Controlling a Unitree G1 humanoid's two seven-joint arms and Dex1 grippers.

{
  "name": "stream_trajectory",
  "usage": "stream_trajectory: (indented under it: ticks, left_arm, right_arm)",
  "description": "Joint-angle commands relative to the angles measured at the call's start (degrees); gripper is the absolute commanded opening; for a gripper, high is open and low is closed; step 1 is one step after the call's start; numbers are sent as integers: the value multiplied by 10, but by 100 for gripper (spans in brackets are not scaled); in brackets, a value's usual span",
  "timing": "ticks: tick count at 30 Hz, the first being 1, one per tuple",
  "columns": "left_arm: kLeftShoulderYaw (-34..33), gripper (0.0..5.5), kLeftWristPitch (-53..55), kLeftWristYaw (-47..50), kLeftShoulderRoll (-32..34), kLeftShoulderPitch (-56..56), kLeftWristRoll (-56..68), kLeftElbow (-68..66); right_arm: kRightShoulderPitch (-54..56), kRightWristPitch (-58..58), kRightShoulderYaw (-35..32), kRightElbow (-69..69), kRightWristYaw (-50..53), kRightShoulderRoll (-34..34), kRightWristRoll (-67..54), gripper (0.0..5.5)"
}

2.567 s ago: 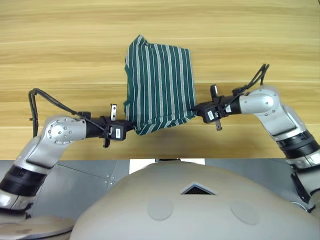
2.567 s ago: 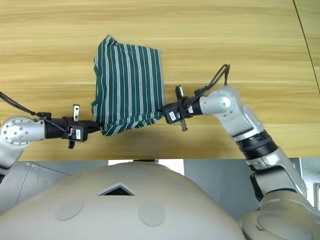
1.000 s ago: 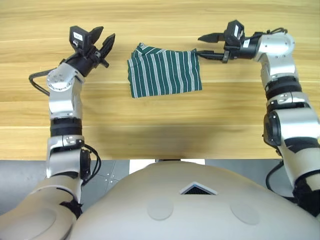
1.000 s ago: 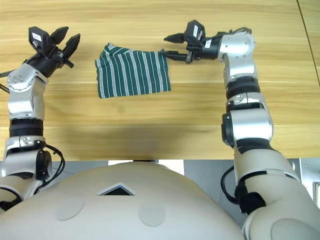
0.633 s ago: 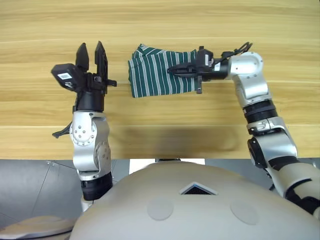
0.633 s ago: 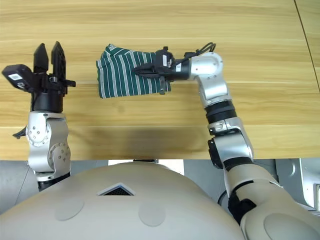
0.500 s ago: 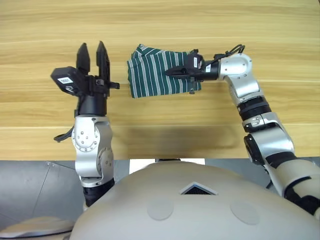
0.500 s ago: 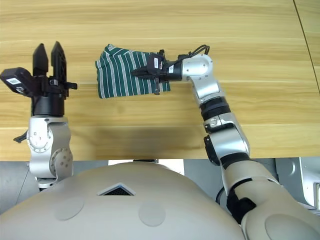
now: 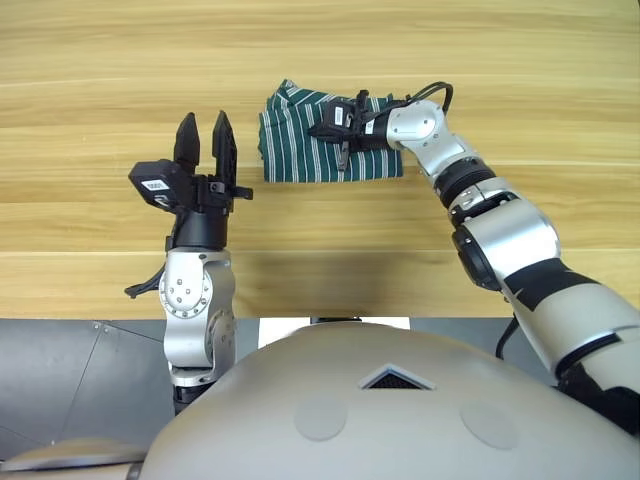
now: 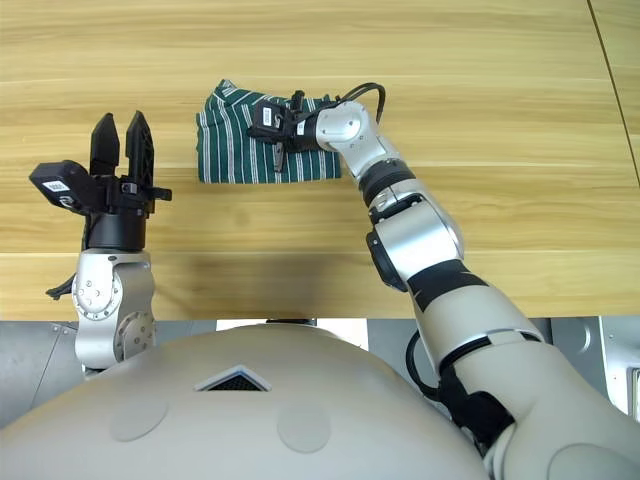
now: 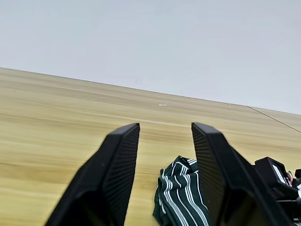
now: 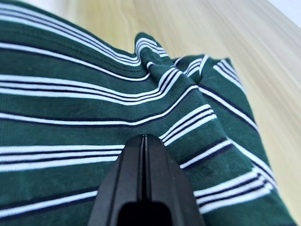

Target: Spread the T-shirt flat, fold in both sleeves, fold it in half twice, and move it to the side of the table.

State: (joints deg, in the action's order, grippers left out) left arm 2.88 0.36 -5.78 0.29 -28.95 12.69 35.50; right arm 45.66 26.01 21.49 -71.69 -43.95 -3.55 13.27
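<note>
The T-shirt, dark green with thin white stripes, is seen folded into a compact rectangle on the far middle of the desk. The right pincer is laid on its top, fingers pressed together. The left pincer is held open and raised, apart from the shirt, which is on its right.

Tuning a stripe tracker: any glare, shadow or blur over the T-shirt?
Left eye view: T-shirt evenly lit, no glare. Right wrist view: stripes sharp by the shut right fingers, table beyond blurred. Left wrist view: open left fingers dark against the wooden desk.
</note>
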Motion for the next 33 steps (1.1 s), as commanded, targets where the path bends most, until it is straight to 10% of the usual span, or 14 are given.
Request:
stream_trajectory:
  ticks: [1, 14, 26, 33]
  left_arm:
    - [4, 194, -8, -5, 4, -4, -4, -9]
    - [34, 194, -42, -1, -3, -29, -20, -19]
    - [-33, 194, -58, 5, 23, 0, -22, -10]
    - [-122, 194, -157, -39, 76, 66, -18, -124]
  right_arm:
    - [-8, -63, -34, -49, 31, -37, 0, 3]
    - [-70, -157, -246, -69, 267, -326, -73, 3]
    - [-30, 67, -349, -12, 206, -329, -144, 3]
    - [-215, 114, -342, 311, 167, -188, -238, 3]
